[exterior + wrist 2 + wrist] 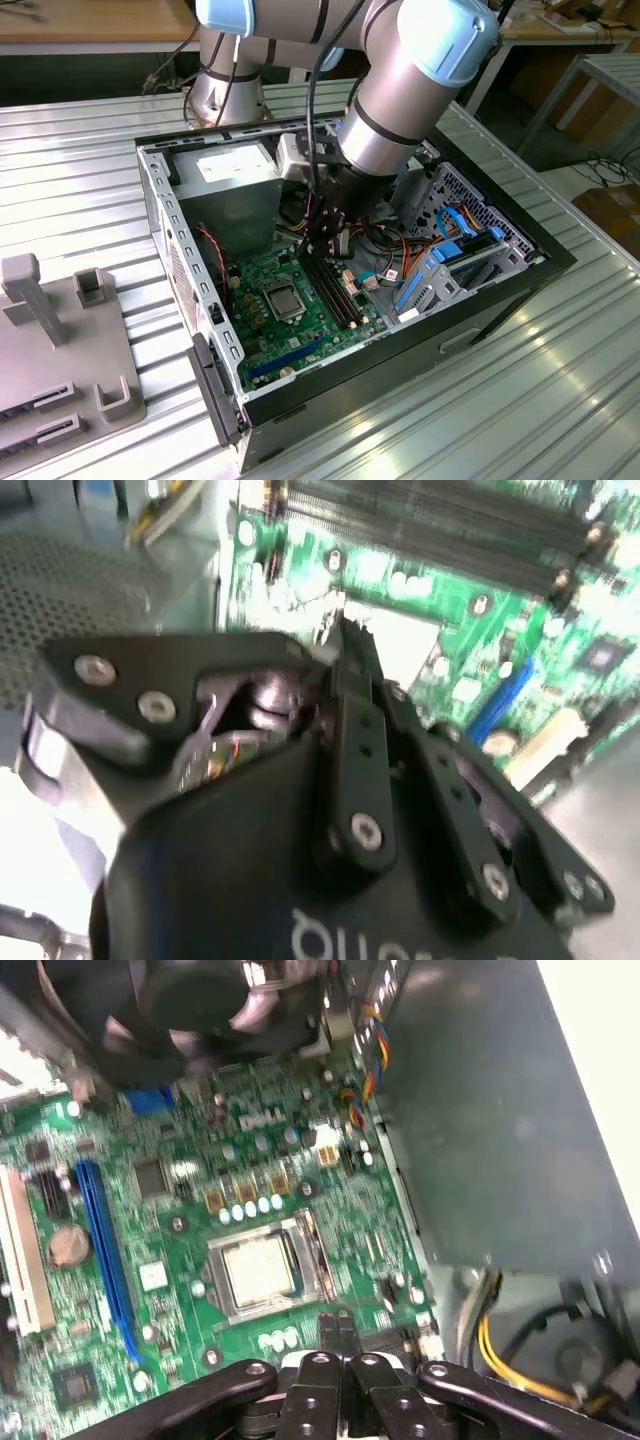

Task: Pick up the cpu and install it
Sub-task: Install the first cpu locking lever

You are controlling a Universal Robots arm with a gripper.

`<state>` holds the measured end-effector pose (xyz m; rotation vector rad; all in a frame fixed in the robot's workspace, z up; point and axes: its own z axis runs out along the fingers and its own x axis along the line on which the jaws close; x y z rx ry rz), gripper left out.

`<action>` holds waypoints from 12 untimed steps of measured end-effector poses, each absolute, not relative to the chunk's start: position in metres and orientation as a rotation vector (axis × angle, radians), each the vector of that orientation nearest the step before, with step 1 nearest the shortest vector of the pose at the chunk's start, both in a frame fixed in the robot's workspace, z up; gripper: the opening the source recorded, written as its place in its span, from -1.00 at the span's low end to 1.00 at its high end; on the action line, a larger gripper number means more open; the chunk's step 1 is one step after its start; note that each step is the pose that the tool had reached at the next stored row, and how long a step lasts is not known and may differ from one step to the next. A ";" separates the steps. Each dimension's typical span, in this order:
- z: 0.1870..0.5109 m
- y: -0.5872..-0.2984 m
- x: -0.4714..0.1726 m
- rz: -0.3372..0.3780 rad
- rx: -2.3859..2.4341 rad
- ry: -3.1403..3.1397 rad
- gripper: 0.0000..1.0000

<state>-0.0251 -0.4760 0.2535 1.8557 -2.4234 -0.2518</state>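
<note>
The cpu [258, 1270] is a pale silver-grey square lying flat inside the metal-framed socket on the green motherboard [250, 1160]. In the exterior view the same socket [282, 297] sits mid-board inside the open computer case. My gripper [338, 1324] hovers just off one side of the socket, its two black fingers pressed together with nothing between them. The second wrist view shows the gripper [350, 632] shut, with the pale square [400, 640] just beyond its tips. From the exterior view, my gripper [325, 240] hangs above the board, beside the memory slots.
The case walls [160, 230] box in the board. A power supply [235, 175] fills the back corner, and black memory slots [335, 290] and blue and orange cables [445, 250] lie toward the exterior view's right. A grey fixture [60, 340] rests on the ribbed metal table outside the case.
</note>
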 end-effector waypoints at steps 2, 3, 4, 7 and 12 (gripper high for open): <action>0.252 -0.475 -0.024 -0.252 1.855 -2.424 -0.79; 0.252 -0.474 -0.024 -0.252 1.855 -2.424 -0.79; 0.252 -0.473 -0.024 -0.252 1.854 -2.424 -0.79; 0.249 -0.465 -0.022 -0.253 1.852 -2.426 -0.79; 0.243 -0.451 -0.020 -0.253 1.850 -2.428 -0.79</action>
